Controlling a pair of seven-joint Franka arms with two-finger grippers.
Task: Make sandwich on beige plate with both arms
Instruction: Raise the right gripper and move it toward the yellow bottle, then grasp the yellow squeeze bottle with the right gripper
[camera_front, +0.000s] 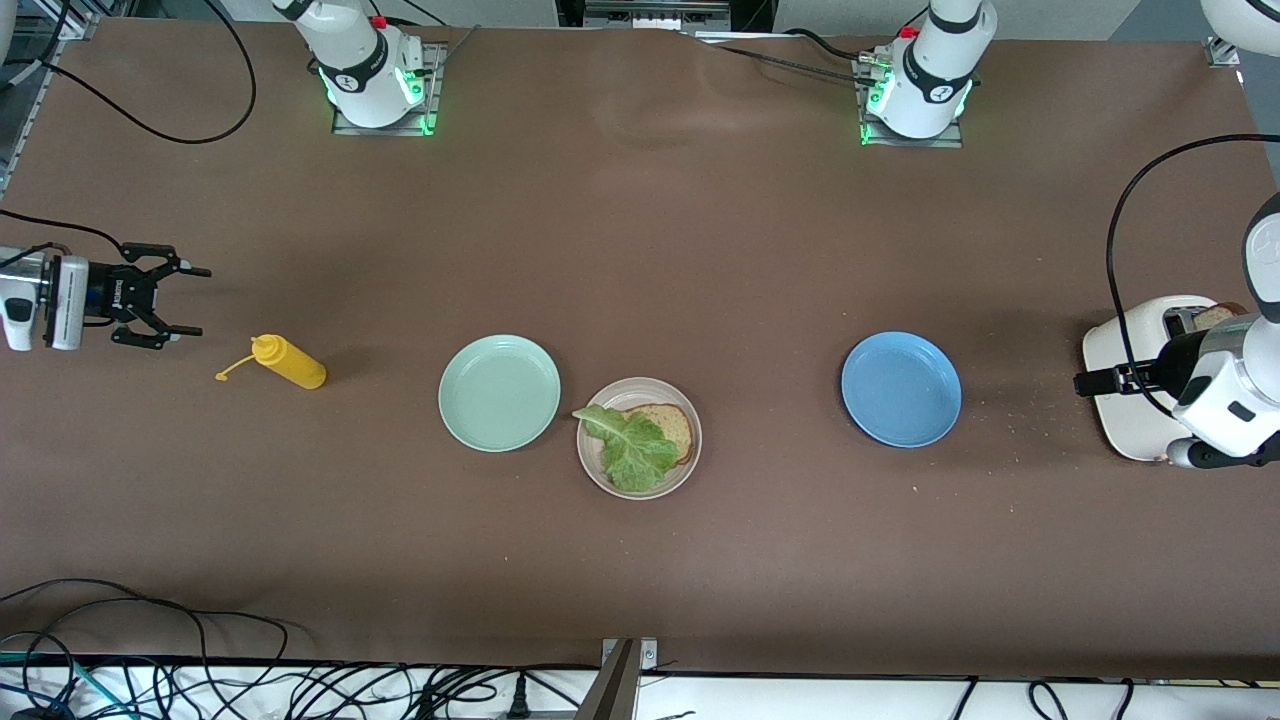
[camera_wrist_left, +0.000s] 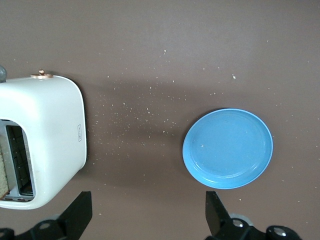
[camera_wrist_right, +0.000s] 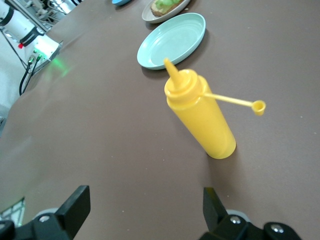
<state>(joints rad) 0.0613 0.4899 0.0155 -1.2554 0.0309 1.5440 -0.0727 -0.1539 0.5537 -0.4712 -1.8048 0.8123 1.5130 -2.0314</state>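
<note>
Right hand (camera_front: 185, 300) spread wide, empty, hovering at the right arm's end of the desk (camera_front: 700, 250), near the upright yellow mustard bottle (camera_front: 290, 362). Left hand (camera_wrist_left: 147, 220) spread wide, empty, over the desk beside the white toaster (camera_front: 1135, 395). Beige plate (camera_front: 688, 470) mid-desk carries one bread slice (camera_front: 672, 425) with lettuce leaf (camera_front: 632, 448) on top, between mint-green plate (camera_front: 499, 392) and blue plate (camera_front: 901, 388).

We see the matte brown worktop (camera_front: 640, 250) evenly lit from overhead, bright and without glare. Soft, faint shadows lie beside the yellow plastic squeeze bottle (camera_front: 289, 362) and the round blue plate (camera_front: 901, 388). Green lamps glow at both arm bases. All three views are sharp; in the right wrist view, the farthest plates blur slightly.
</note>
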